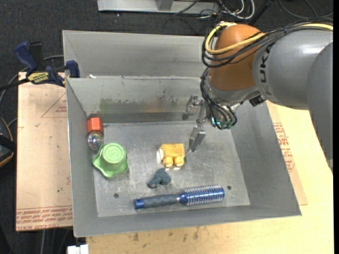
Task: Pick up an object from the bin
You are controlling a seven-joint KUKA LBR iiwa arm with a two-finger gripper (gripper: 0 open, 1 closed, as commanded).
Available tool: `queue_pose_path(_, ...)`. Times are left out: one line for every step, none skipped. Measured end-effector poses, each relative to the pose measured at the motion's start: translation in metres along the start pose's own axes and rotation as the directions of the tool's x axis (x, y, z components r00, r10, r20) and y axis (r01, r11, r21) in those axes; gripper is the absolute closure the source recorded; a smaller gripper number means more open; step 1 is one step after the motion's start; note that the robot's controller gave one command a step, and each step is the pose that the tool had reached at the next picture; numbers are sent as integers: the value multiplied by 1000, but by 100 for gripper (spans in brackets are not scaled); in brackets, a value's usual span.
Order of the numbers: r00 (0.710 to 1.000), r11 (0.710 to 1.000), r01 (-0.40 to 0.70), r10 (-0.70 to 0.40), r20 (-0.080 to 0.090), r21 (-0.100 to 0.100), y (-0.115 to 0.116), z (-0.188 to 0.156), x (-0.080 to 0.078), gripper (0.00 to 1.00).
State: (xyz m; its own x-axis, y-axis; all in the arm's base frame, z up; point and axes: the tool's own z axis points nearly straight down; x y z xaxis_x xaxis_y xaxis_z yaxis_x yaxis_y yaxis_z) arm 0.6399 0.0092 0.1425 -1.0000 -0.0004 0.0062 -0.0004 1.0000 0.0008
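Note:
My gripper (pixel 194 123) hangs over the middle right of the bin, below the orange wrist cover. Its two fingers stand apart, open, with nothing between them. The lower fingertip (pixel 196 139) is just up and to the right of a small yellow and white toy block (pixel 172 155) lying on the bin floor, and is apart from it. A small dark teal lump (pixel 159 179) lies just below the block. Along the bin's near edge lies a blue hairbrush (pixel 180 198), handle pointing left.
At the left side of the bin sits a green ribbed cup (pixel 111 160). Behind it, against the left wall, is a red cylinder (pixel 94 124) with a shiny silver ball (pixel 95 139) beside it. The arm comes in from the upper right.

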Motion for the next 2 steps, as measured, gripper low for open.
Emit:
queue_pose_path(969, 969, 246, -246, 19, 4, 20, 68, 53, 0)
queue_pose_path(975, 975, 224, -224, 7, 2, 22, 69, 40, 0)
